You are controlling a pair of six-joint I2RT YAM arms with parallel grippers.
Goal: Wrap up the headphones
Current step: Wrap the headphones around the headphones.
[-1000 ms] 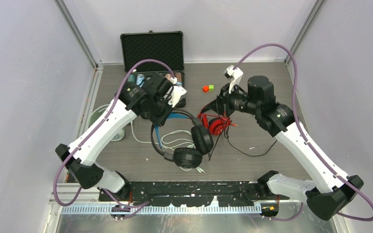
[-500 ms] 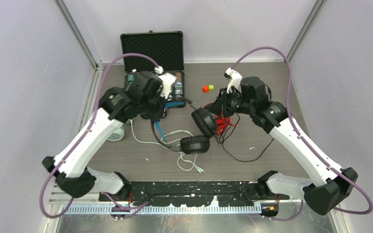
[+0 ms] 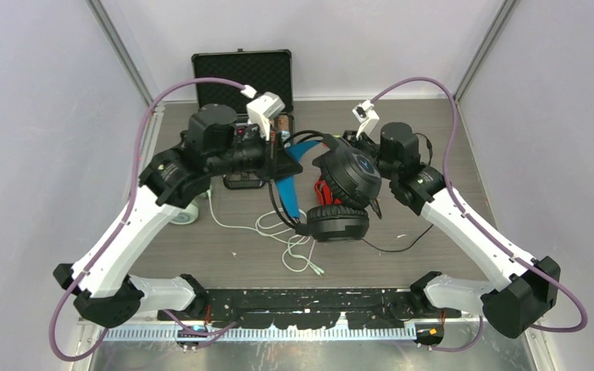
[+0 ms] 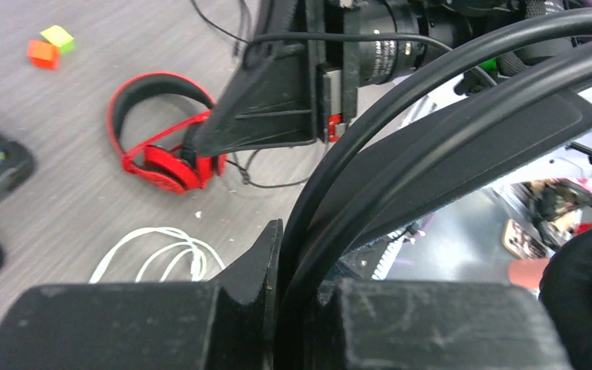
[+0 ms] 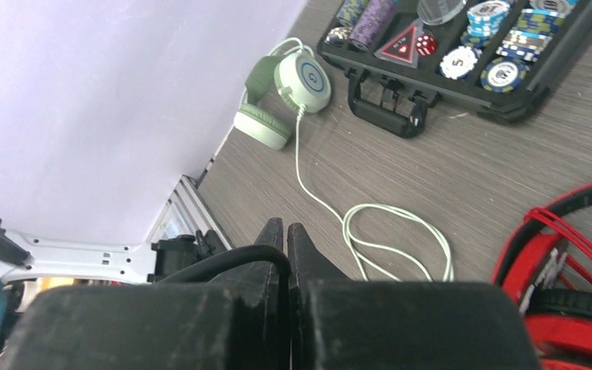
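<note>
The black headphones (image 3: 348, 176) with the blue inner headband (image 3: 287, 190) hang in the air between my two arms. My left gripper (image 4: 293, 258) is shut on their black headband (image 4: 432, 116). Their thin black cable (image 5: 223, 260) is pinched in my shut right gripper (image 5: 286, 231). One ear cup faces up beside the right wrist, the other (image 3: 337, 222) hangs lower. The red headphones (image 4: 166, 158) lie on the table below, mostly hidden in the top view. The mint-green headphones (image 5: 285, 92) lie at the left edge, with their pale cable (image 3: 282, 230) looped across the table.
An open black case (image 3: 241, 77) with poker chips (image 5: 470, 58) stands at the back. A red cube (image 4: 43, 52) and a green cube (image 4: 58, 35) lie near it. A black cable (image 3: 394, 246) trails on the table to the right.
The left gripper has risen with the black headphones, which left the table and now hang higher and further back. The left wrist turned to point right. Both grips stayed shut.
</note>
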